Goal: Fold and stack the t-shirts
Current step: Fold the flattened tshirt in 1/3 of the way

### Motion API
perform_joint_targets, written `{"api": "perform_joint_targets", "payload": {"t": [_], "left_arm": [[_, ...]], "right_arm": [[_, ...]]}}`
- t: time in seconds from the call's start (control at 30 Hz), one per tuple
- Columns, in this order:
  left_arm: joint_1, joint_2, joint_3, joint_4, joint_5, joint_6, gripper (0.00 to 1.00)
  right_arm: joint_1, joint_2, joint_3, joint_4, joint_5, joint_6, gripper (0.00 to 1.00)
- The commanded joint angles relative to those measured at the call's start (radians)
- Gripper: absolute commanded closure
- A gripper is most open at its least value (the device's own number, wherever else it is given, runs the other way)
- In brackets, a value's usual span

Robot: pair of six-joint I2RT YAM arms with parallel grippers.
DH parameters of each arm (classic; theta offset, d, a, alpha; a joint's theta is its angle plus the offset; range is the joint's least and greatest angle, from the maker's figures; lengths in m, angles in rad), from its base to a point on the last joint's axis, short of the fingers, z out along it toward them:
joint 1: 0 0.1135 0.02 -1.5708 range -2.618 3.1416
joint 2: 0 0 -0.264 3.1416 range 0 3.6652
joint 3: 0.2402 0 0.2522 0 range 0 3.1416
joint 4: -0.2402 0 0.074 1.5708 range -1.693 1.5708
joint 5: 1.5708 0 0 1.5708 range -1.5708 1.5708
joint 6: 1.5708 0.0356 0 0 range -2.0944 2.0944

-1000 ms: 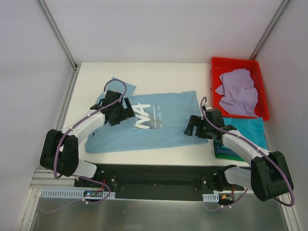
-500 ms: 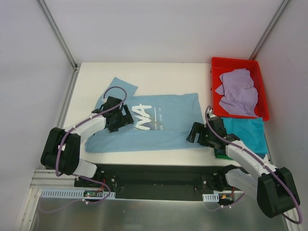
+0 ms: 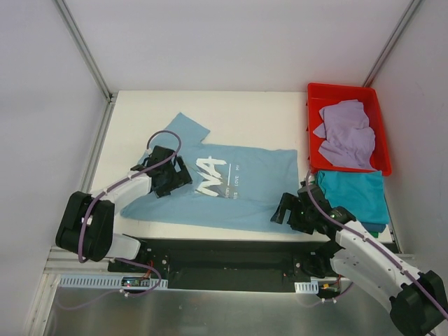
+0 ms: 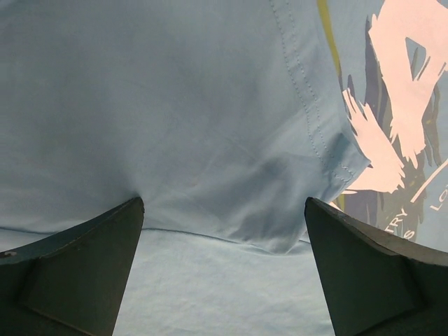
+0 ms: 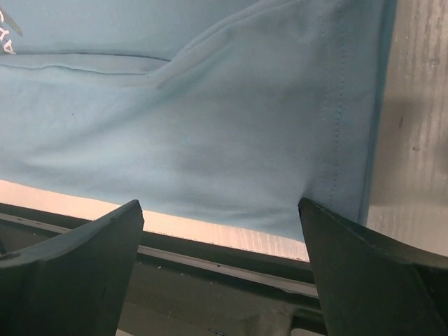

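A light blue t-shirt [image 3: 241,199] with white lettering [image 3: 212,175] lies spread and slightly skewed on the table, its lower hem at the right. My left gripper [image 3: 178,177] rests open on its left part, the fingers [image 4: 77,273] wide apart and pressing on a ridge of cloth [image 4: 224,231]. My right gripper [image 3: 282,209] stands open at the shirt's near right corner [image 5: 329,203], over the table's front edge. A folded teal t-shirt [image 3: 353,196] lies at the right, with a dark green edge [image 3: 376,227] beneath it. A lavender t-shirt [image 3: 346,133] sits crumpled in the bin.
The red plastic bin [image 3: 312,126] stands at the back right corner. Metal frame posts [image 3: 84,49] run along both sides. The black base rail [image 3: 224,255] lies just below the table's near edge, close under the right gripper.
The light blue shirt has slid toward the near edge and turned, baring more of its left sleeve. Both grippers moved nearer with it, the right one down to the table's front edge.
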Motion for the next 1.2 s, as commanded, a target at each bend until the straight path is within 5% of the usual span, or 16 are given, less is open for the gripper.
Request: {"api": "perform_joint_targets", "payload": {"t": [0.0,0.67,0.97,1.17], "left_arm": [[0.023,-0.049,-0.057,-0.05,-0.024,-0.022,0.01],[0.036,-0.264,-0.189,-0.144,-0.053,-0.085,0.01],[0.036,-0.346,0.047,-0.156,-0.117,-0.004,0.01],[0.055,-0.19,0.306,-0.156,-0.252,0.085,0.01]], "right_arm": [[0.007,0.017,-0.003,-0.129,0.006,0.047,0.04],[0.007,0.042,0.078,-0.114,0.128,-0.035,0.04],[0.008,0.013,0.248,-0.134,0.203,-0.099,0.04],[0.004,0.028,0.323,-0.031,0.276,-0.137,0.04]]}}
